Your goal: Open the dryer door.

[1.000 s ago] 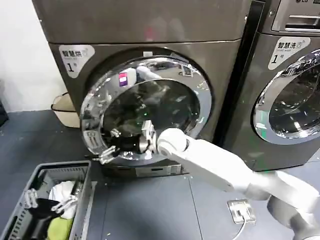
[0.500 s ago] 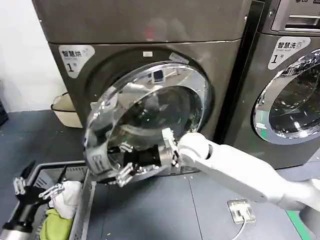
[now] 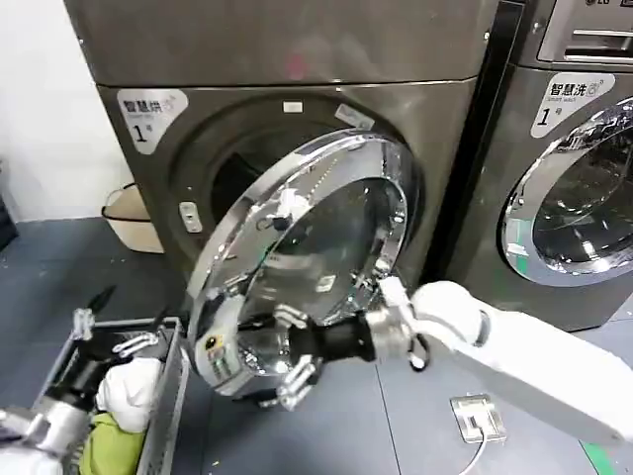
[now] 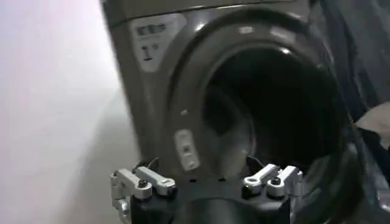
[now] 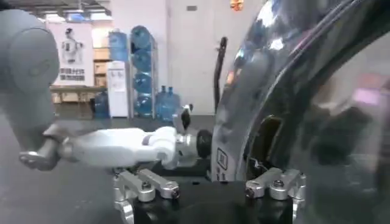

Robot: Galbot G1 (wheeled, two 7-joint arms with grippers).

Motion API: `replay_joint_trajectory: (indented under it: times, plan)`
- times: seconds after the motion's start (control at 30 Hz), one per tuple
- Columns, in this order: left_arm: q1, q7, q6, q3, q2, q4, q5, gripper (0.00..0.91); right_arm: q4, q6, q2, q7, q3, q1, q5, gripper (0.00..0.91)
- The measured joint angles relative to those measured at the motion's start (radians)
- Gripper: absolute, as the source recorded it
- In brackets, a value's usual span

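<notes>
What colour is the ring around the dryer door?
Shiny silver chrome, like a mirror, around the dryer door. The head view shows it best.

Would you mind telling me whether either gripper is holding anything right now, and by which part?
The right gripper has its fingers spread around the lower free edge of the dryer door, on its chrome rim. The left gripper holds nothing, open over the laundry basket.

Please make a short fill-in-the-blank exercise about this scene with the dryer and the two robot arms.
1. The dryer door is ____, so the dark drum behind it shows.
2. The ____ gripper is at the door's lower rim, jaws spread.
3. The left gripper hangs over the grey ____ of laundry, jaws spread.
4. The label on the dryer shows the number ____.

Missing words: open; right; basket; 1
</notes>
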Motion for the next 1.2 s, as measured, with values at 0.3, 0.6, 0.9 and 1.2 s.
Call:
replay_joint_trajectory:
  times: [0.3,0.6,0.9,1.2]
  plan:
    - [-0.123,0.017,0.004,0.168,0.104,-0.001,-0.024,0.907,0.039,0.034,-0.126,0.082,0.553,-0.543,-0.075,0.907]
    - [-0.264,0.018,0.007,0.358,0.127,0.008,-0.013,0.907,0.079,0.081,-0.028,0.134,1.136,-1.089,-0.139,0.907]
    - [-0.39,0.018,0.013,0.534,0.099,0.032,-0.009,0.907,0.133,0.15,0.242,0.191,1.525,-1.427,-0.229,0.907]
    - [-0.537,0.017,0.006,0.704,0.042,0.092,-0.003,0.907,0.181,0.227,0.494,0.329,1.702,-1.573,-0.346,0.907]
